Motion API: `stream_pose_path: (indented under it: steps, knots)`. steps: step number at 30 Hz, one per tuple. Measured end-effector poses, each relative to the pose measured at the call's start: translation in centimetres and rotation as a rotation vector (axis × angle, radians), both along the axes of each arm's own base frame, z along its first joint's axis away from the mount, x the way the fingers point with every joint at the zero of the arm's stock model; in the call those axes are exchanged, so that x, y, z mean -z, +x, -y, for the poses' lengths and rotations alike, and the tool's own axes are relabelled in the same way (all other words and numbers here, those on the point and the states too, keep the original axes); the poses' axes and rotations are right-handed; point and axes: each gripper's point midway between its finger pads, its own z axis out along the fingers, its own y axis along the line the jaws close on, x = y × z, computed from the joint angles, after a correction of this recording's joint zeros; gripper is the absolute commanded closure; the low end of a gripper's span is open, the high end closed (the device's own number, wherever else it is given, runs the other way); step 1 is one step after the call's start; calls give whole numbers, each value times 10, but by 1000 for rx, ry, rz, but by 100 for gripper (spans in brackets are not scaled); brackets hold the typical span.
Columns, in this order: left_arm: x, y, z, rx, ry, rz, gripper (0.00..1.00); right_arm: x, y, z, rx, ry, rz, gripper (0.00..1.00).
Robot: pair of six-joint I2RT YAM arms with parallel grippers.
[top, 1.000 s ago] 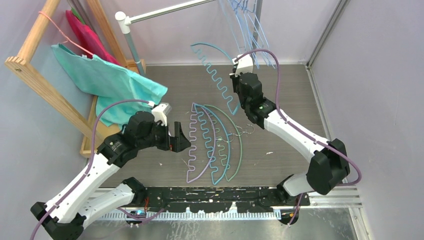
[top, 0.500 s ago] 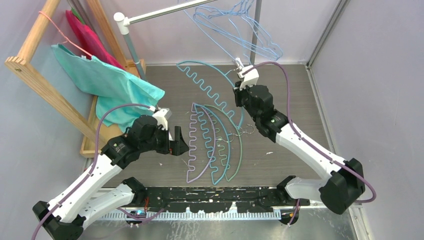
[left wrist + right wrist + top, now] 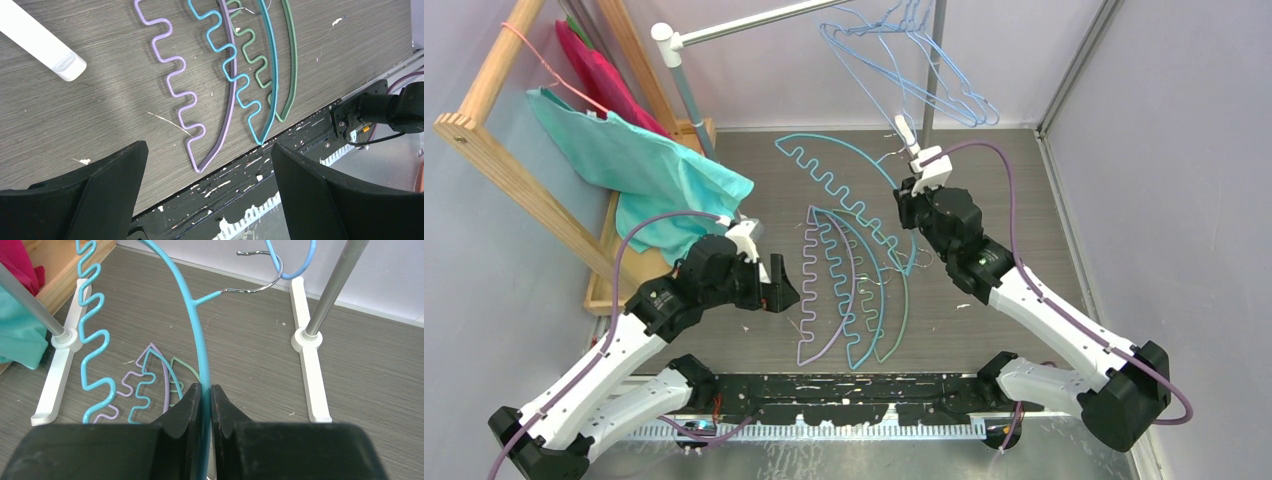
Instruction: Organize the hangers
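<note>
My right gripper (image 3: 202,387) (image 3: 906,205) is shut on the arched bar of a teal wavy hanger (image 3: 192,315) (image 3: 829,175) and holds it above the table. Its metal hook (image 3: 250,288) points toward the rack pole. Three more hangers lie together on the table: lavender (image 3: 824,290) (image 3: 172,80), teal (image 3: 864,300) (image 3: 235,80) and green (image 3: 899,290) (image 3: 290,60). Several light blue hangers (image 3: 904,60) hang from the grey rail (image 3: 754,22). My left gripper (image 3: 779,285) (image 3: 208,147) hovers open just left of the lying hangers, holding nothing.
A wooden frame (image 3: 504,150) at the left carries a teal cloth (image 3: 644,160), a pink cloth (image 3: 599,70) and a pink wire hanger (image 3: 534,55). The rail's pole (image 3: 335,285) stands on white feet (image 3: 310,355). Walls close the back and right sides.
My right arm has swung right and toward the near side with the teal hanger, which now lies flatter and wider. The hanging blue hangers have swung. My left gripper drifted slightly nearer.
</note>
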Motion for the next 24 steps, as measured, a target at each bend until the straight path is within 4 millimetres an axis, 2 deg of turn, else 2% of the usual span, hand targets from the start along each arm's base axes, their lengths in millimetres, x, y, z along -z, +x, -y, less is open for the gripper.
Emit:
stream_pose_path:
  steps: [4,7,14,18,24]
  knots:
    - [1,1,-1,-7,3,0,2,-12,2,2,18,3,18,99]
    - [1,1,-1,-9,4,2,2,-30,6,5,43,8,52,99]
    - [0,0,-3,-15,1,13,2,-71,31,4,115,-2,136,99]
    - [-1,0,-6,-22,0,26,2,-76,47,-2,137,-10,157,99]
    - [6,-4,-13,-35,14,26,2,-64,62,-6,175,-20,155,99]
